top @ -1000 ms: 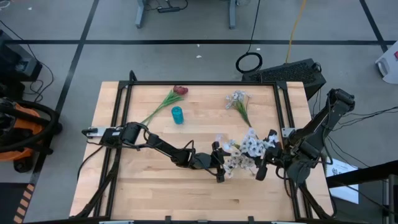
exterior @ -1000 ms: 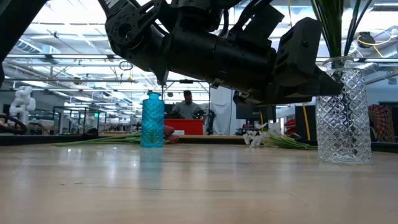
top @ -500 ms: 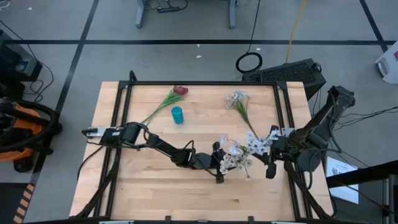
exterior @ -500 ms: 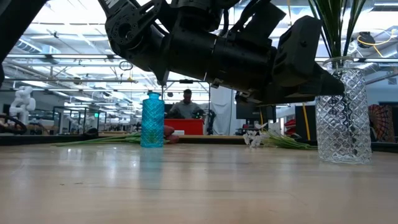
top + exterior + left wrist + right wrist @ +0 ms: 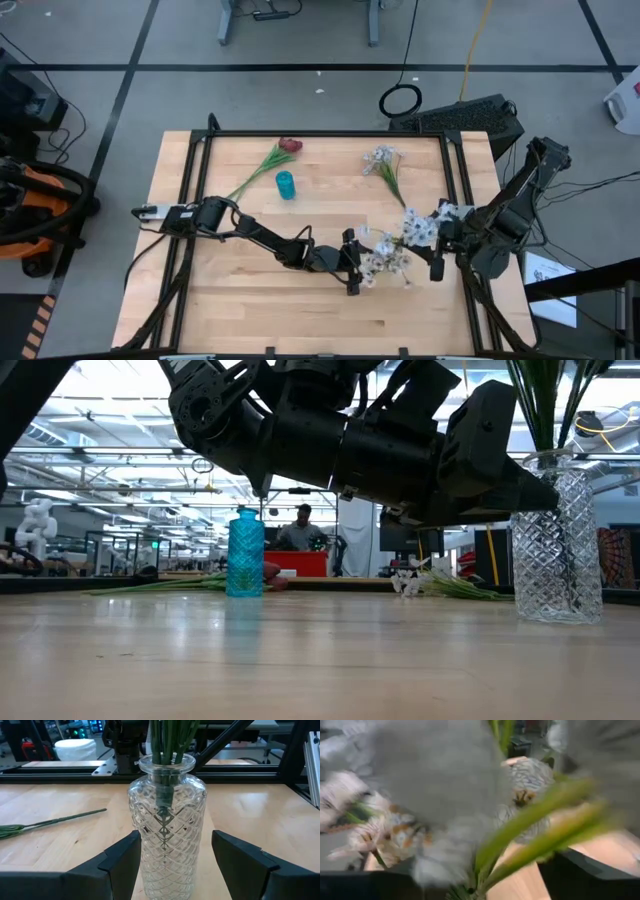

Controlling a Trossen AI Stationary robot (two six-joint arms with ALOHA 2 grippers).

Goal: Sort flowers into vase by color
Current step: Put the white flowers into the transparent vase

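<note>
A clear cut-glass vase [image 5: 167, 835] stands right of the table's middle on its base. Green stems [image 5: 170, 740] stick into its neck, and white flowers [image 5: 395, 245] spread above it. My left gripper [image 5: 364, 261] reaches in level from the table's left, open, one finger on each side of the vase body. My right gripper [image 5: 433, 250] hovers just right of the blossoms, open, with blurred blossoms and stems [image 5: 520, 835] close before it. A red flower [image 5: 289, 146] and a white spray [image 5: 383, 162] lie flat at the far side. My left gripper has the vase's body between its two fingers, level from the table's left. One finger [image 5: 122, 857] lies at the glass wall [image 5: 136, 845], and a narrow gap shows beside the other finger [image 5: 235, 855]. Whether it touches the vase, I cannot tell.
A small blue vase [image 5: 286, 185] stands upright left of the middle, near the red flower's stem. A black frame rail [image 5: 320, 133] runs along the table's edges. Bare wood lies along the near edge. A person [image 5: 302, 530] sits in the room beyond the table.
My right gripper has drawn back from the vase toward the table's right edge. The white blossoms, which reached out toward it a second ago, still reach out to its fingers.
</note>
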